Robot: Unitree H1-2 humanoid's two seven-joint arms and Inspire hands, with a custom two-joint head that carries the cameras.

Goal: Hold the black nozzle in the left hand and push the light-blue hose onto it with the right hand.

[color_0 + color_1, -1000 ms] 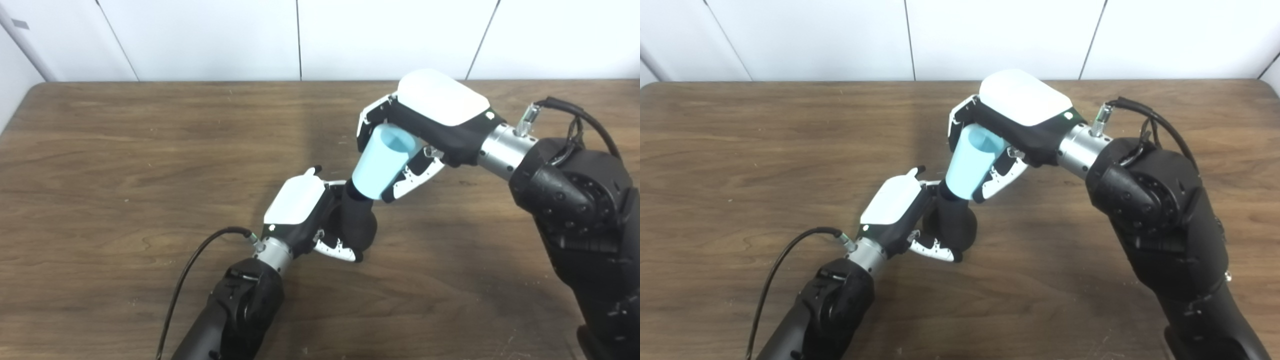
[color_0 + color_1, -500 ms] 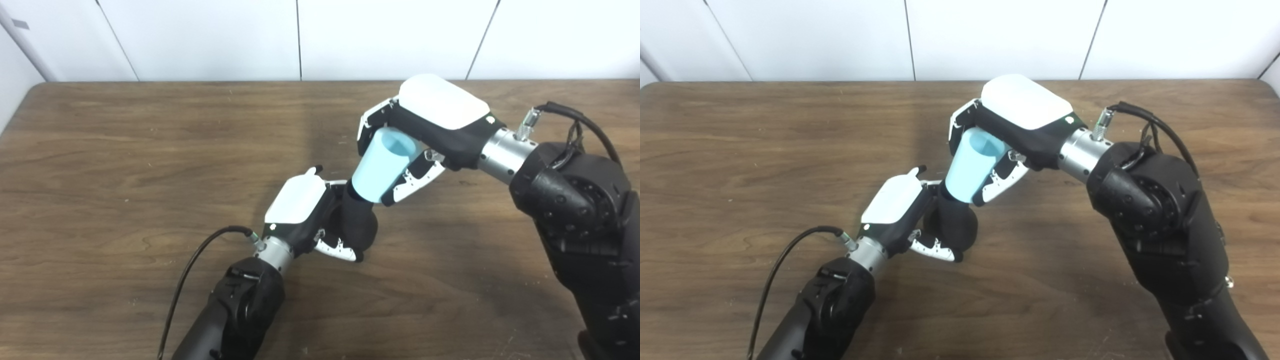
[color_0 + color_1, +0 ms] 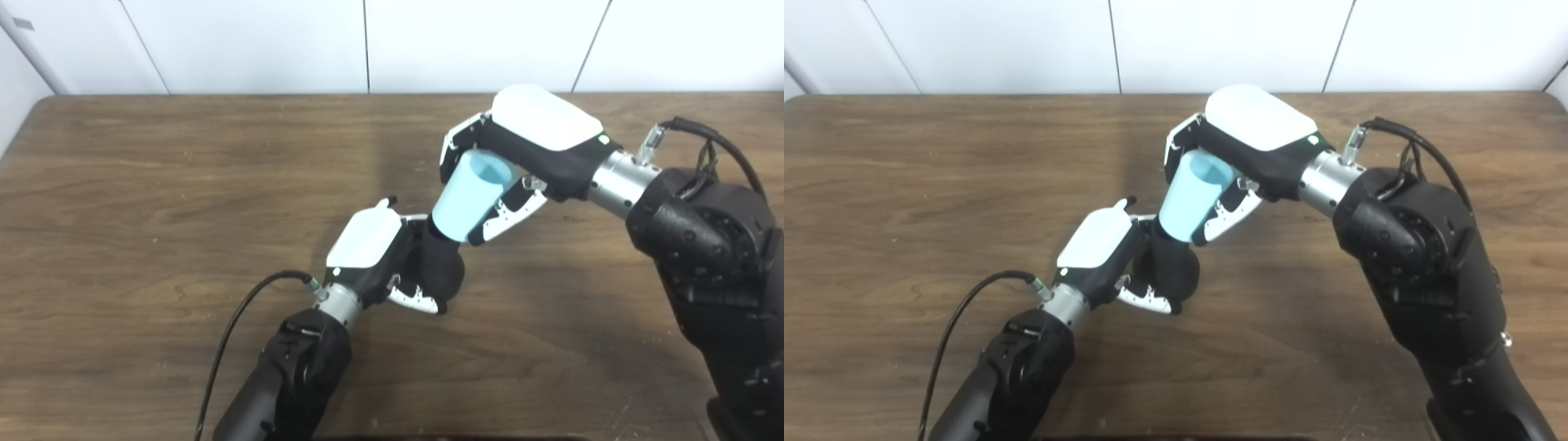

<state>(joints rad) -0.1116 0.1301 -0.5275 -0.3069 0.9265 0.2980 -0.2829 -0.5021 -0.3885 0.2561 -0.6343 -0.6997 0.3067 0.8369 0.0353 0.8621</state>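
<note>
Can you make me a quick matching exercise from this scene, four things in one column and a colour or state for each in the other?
Things:
1. nozzle
2. hose
3. left hand
4. table

Descriptions:
A. light blue, held in the right hand
B. brown wood
C. black
D. wrapped around the black part

Pairs: 1-C, 2-A, 3-D, 4-B

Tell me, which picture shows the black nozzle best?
Neither wins clearly. The left eye view shows the black nozzle in the left hand, its tip inside the light-blue hose. The right eye view shows it the same way, fingers hiding part.
</note>
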